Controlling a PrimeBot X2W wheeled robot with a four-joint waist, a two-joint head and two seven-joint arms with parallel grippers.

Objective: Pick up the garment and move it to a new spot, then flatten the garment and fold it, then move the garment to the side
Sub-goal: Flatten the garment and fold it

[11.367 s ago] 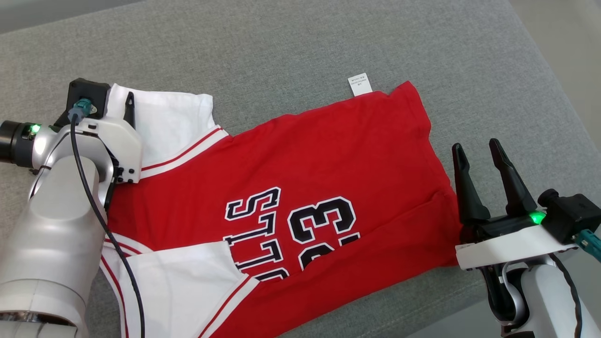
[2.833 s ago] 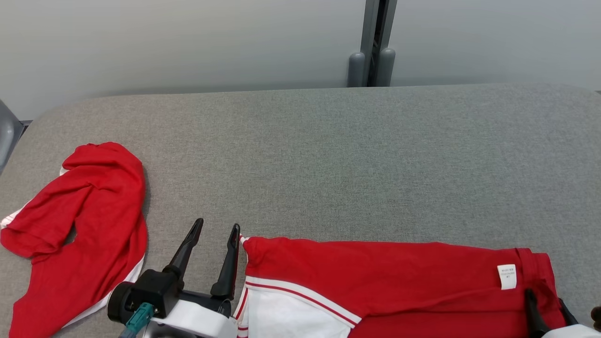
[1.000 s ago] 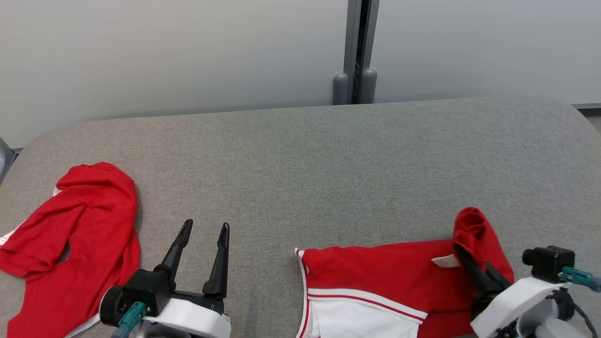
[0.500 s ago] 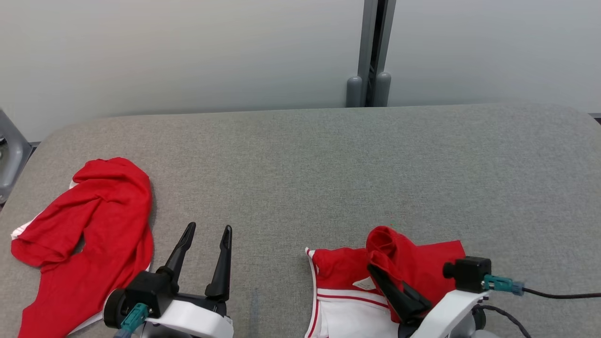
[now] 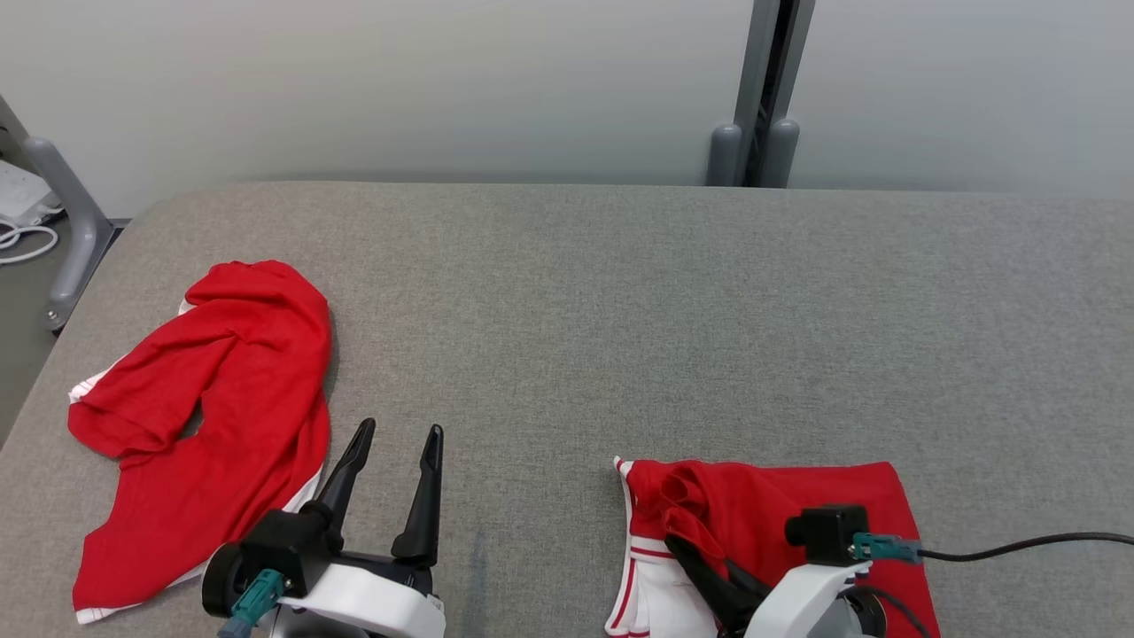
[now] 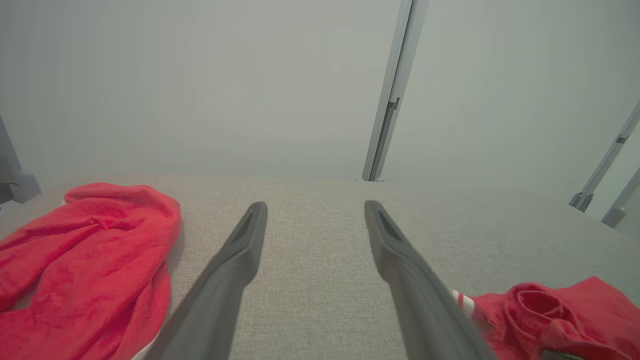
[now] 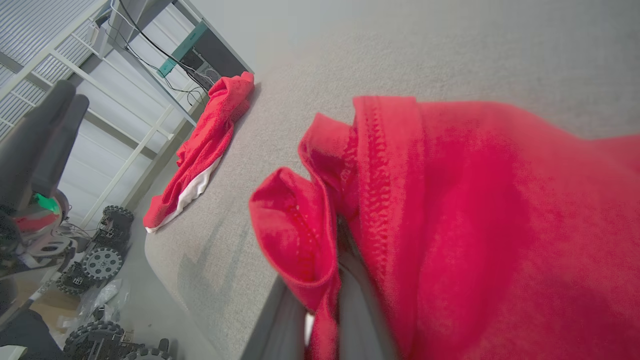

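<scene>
- Left gripper (image 5: 400,429): two long dark fingers spread wide and empty, with bare grey cloth between the tips in the left wrist view (image 6: 315,205). It touches no cloth.
- It hangs over the near edge of the grey fabric-covered table (image 5: 620,310), fingers pointing away from the robot, between the two red pieces.
- Right gripper (image 5: 700,560): clenched on the red jersey with white striped-trim panel (image 5: 797,505), fingers pointing up-left in the head view.
- The right wrist view shows a rolled red hem fold (image 7: 300,240) pinched between the two blurred fingers. The fingertips are hidden under the cloth.
- The jersey lies at the near edge of the table, right of centre, partly under the right wrist.
- Its long axis runs left-right in the head view. The white, red-striped end is at the left and the plain red end at the right.
- The pinched hem is bunched over the left end, on top of the flat red layer. The left wrist view shows the same lump at lower right (image 6: 535,305).
- A black cable (image 5: 1019,542) runs right from the right wrist camera.
- A crumpled red garment with white edging (image 5: 221,399) lies at the table's left end, well apart from the jersey and just left of the left gripper's fingers.
- A grey vertical post (image 5: 762,89) stands against the pale wall behind the table.
</scene>
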